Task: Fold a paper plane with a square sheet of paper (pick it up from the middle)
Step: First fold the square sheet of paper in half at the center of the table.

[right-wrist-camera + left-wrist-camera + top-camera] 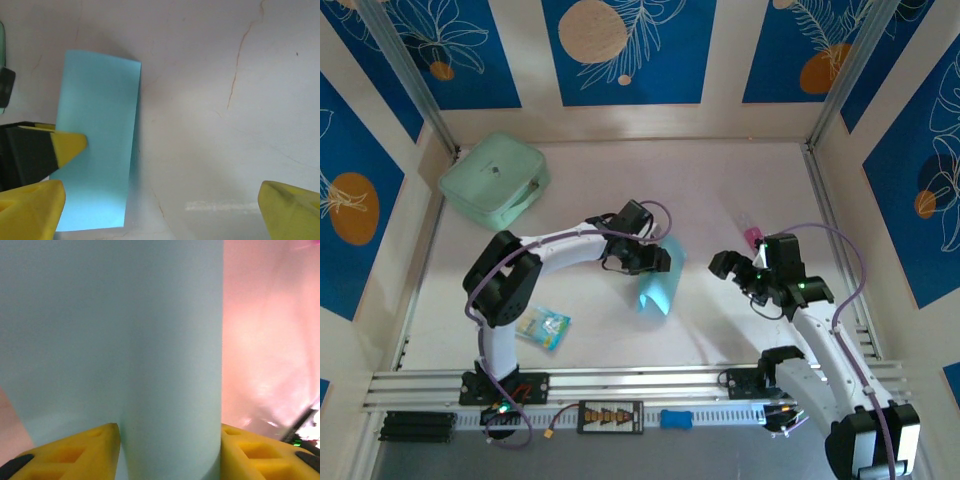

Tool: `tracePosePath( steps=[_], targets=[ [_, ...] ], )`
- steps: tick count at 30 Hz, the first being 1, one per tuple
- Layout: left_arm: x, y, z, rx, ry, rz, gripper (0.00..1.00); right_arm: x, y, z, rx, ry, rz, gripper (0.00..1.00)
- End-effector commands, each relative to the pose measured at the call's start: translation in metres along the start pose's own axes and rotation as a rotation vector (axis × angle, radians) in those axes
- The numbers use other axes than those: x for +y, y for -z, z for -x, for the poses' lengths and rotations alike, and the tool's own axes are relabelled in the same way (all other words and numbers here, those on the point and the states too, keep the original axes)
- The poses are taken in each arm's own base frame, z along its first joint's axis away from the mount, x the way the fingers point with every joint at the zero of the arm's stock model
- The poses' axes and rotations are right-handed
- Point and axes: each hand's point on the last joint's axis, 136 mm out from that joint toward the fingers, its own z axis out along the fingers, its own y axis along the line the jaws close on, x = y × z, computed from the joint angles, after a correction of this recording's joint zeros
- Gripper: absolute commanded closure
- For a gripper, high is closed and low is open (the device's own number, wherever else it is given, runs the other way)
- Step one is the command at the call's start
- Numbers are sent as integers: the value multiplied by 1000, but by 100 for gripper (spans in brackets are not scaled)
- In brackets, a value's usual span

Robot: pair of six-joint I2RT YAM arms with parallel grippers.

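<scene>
The left claw [655, 262] [170, 440] sits at the centre of the worktop [720, 180], its yellow fingers [80, 450] pinching a bowed section of the square sheet of paper [658, 292] [100, 340], which touches both inner faces. The sheet shows as a light-blue folded rectangle [97, 140], with one edge toward the right arm. The right claw [738, 272] [160, 210] stands near the sheet, spread wide and holding nothing.
</scene>
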Motion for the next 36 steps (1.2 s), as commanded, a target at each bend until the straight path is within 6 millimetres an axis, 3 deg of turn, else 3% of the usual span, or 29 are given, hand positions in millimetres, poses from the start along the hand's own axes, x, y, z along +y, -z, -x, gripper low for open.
tracePosePath(
  steps=[1,8,13,16,18,21,26,30,32,34,36],
  targets=[
    [-47,15,11,-32,3,-187,50,14,9,-1,34,-26,51,1],
    [-66,28,20,-117,79,-372,51,42,12,1,60,-34,206,1],
    [-52,17,16,-134,166,-438,51,69,10,-1,62,9,402,2],
    [-28,4,7,-136,203,-382,51,75,6,-2,60,32,453,5],
    [-14,-2,1,-146,221,-353,51,72,1,-2,51,31,430,8],
    [2,-8,-7,-152,228,-311,51,52,-10,0,11,-31,325,11],
    [17,-14,-12,-161,232,-261,51,37,-22,-5,18,-76,247,12],
    [28,-16,-15,-165,220,-211,48,-6,-27,-4,-4,-224,-26,17],
    [30,-14,-18,-157,185,-186,44,3,-27,-7,30,-186,15,19],
    [33,-12,-20,-145,145,-142,42,29,-29,-9,53,-136,169,23],
    [36,-9,-22,-142,114,-110,40,41,-30,-12,61,-126,247,28]
  ],
)
